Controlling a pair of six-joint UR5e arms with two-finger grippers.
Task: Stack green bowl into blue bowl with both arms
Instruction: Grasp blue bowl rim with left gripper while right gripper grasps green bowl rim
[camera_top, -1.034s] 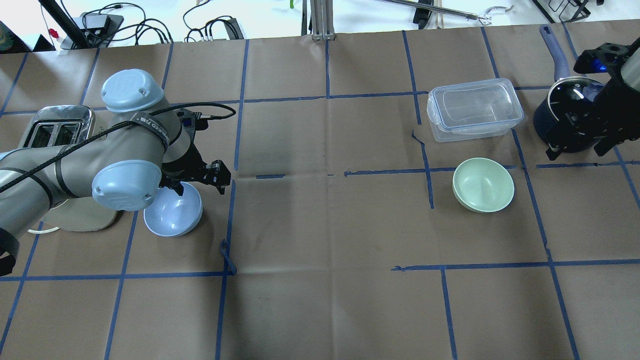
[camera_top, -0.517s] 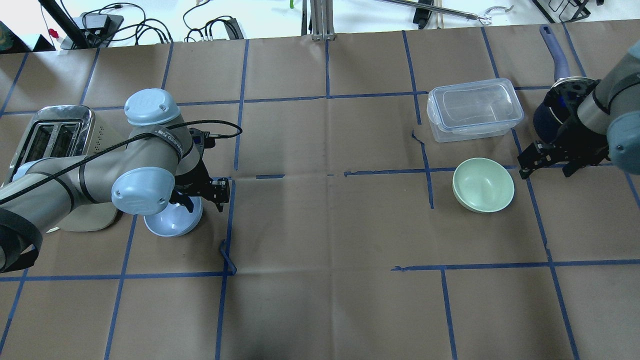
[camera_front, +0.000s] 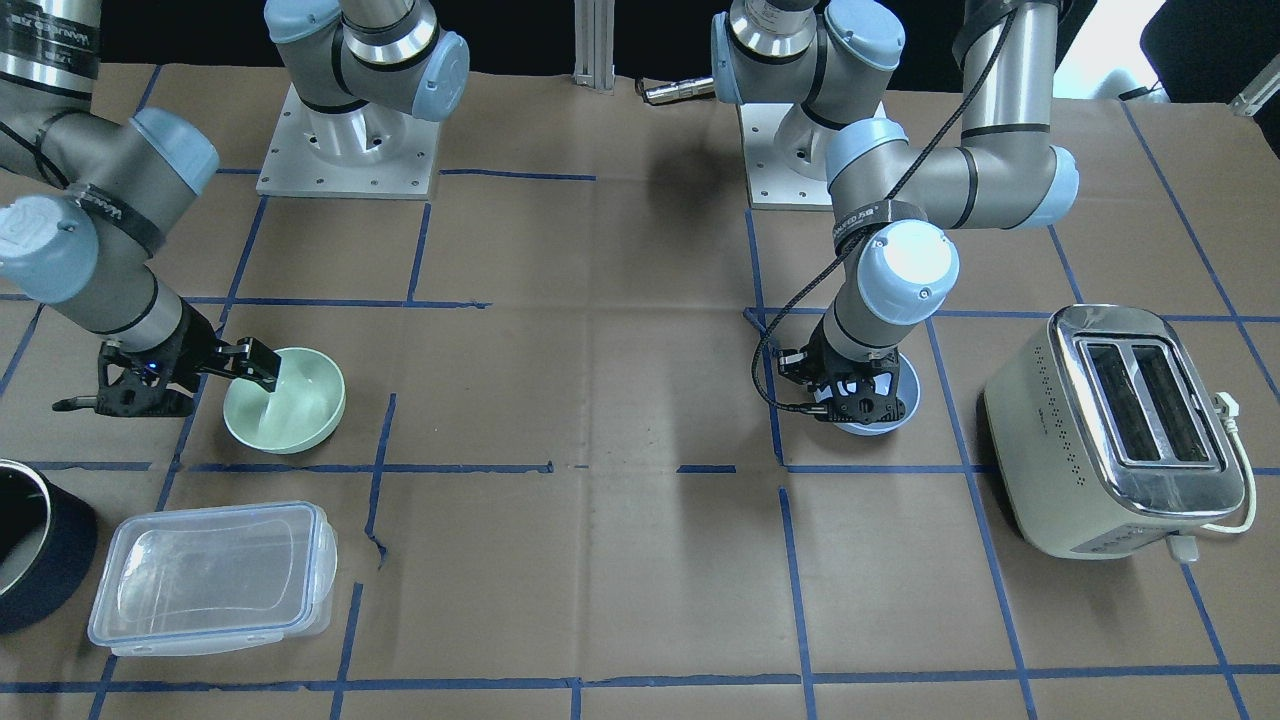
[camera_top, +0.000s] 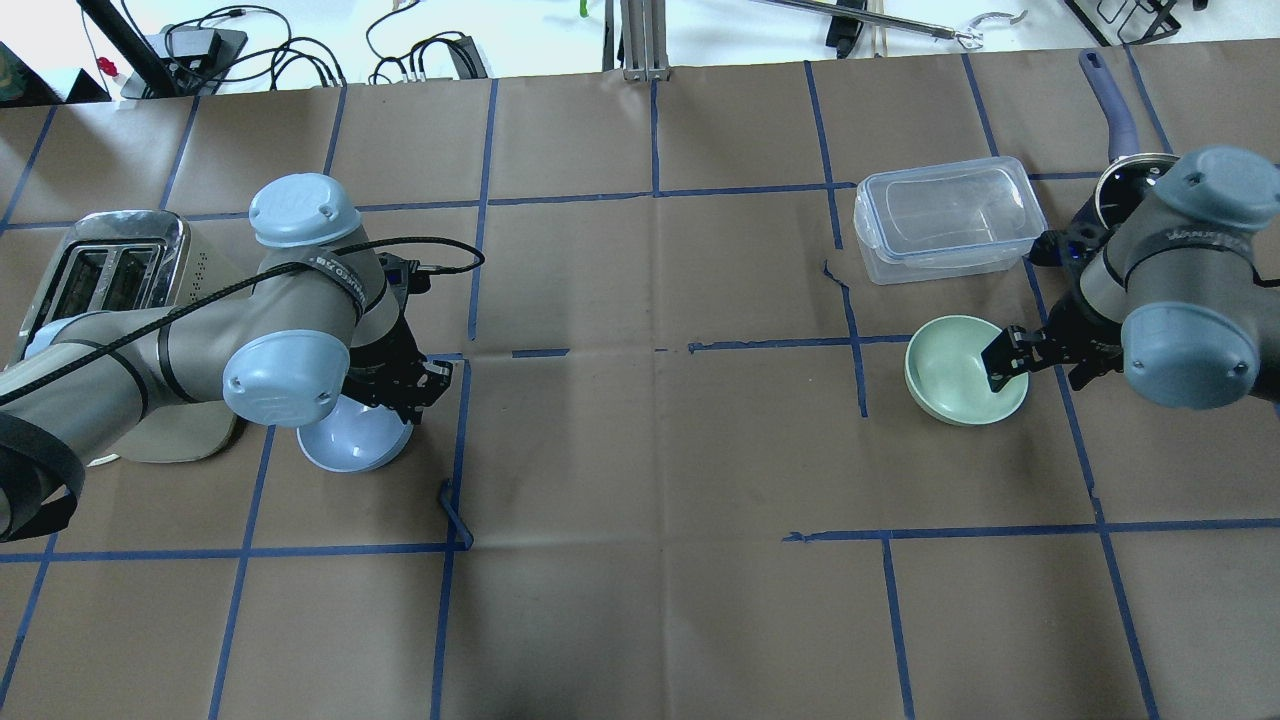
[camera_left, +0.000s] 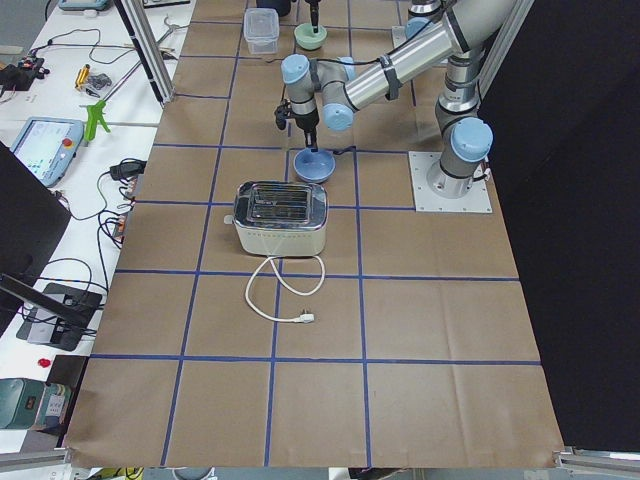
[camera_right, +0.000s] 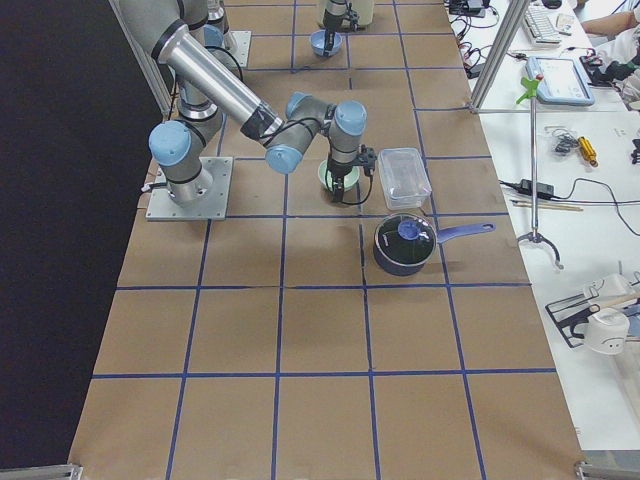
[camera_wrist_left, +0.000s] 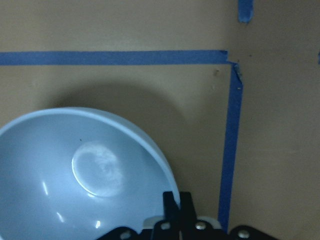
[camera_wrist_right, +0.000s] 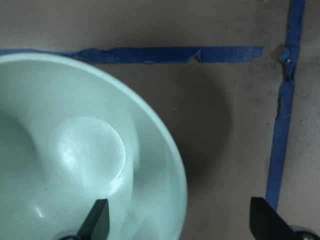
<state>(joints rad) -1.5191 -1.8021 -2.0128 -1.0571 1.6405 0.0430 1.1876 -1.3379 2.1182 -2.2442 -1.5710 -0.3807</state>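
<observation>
At opposite ends of the table, the left gripper looks pinched shut on the blue bowl for carrying, while the right gripper straddles the rim of the green bowl wide open, 1 finger inside, ready to clamp.

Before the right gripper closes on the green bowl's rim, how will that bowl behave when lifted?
Likely rigid: the green bowl has a clean round rim. Its glossy surface, with highlights in the wrist view, may slip in a rim pinch by the right gripper. Held by one edge, it would probably hang tilted.
</observation>
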